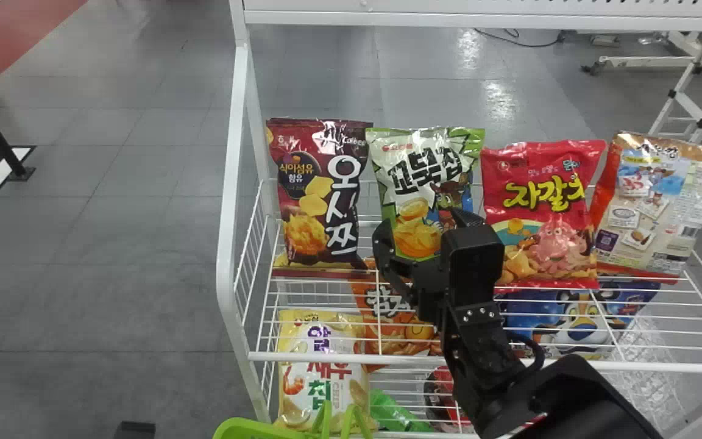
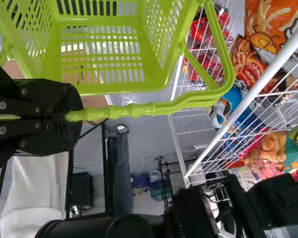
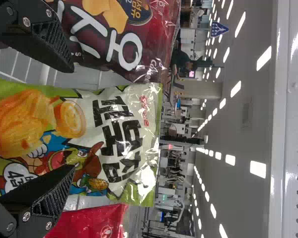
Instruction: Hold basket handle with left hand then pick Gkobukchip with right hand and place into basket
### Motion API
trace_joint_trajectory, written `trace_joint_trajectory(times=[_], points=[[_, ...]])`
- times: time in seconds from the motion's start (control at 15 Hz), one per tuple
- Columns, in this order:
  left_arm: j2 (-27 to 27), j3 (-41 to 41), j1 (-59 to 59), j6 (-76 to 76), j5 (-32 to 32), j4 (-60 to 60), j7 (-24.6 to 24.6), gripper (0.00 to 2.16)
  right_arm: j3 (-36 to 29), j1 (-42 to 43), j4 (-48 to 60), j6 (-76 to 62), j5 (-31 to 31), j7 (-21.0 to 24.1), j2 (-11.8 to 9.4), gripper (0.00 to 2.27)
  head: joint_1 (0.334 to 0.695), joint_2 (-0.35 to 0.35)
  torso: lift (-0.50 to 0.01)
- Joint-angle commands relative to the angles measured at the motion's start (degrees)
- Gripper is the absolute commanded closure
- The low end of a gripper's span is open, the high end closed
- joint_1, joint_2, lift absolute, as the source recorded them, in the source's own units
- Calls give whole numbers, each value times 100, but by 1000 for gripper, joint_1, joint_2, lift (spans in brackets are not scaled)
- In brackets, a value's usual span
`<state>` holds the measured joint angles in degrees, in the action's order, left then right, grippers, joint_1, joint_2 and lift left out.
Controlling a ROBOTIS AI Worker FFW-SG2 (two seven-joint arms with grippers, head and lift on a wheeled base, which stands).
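Nearest, the left tool was closed on the handle of the green basket. Farther in, the right tool was spread wide in front of the Gkobukchip, which stood upright on the white rack's upper wire shelf, between a maroon bag and a red bag. Beyond lay grey floor, with a white ladder towards the right.

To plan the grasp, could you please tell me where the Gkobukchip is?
In the head view, the Gkobukchip stands on the wire shelf, between the maroon bag, left, and the red bag, right.
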<state>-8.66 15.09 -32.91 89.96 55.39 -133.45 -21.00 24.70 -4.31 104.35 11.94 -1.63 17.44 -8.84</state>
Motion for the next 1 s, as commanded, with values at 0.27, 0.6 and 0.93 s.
trace_joint_trajectory(times=[0.27,0.6,0.93], points=[[-100,-24,21,7,16,-14,8,1706,-53,255,-222,121,31,84,93,127,695,-13,-32],[-144,-103,74,7,7,-5,52,1706,-168,395,-362,455,13,84,93,127,695,-26,-32],[-144,-156,74,7,-46,21,70,1706,-203,554,-538,613,-40,5,93,211,695,-46,-32]])
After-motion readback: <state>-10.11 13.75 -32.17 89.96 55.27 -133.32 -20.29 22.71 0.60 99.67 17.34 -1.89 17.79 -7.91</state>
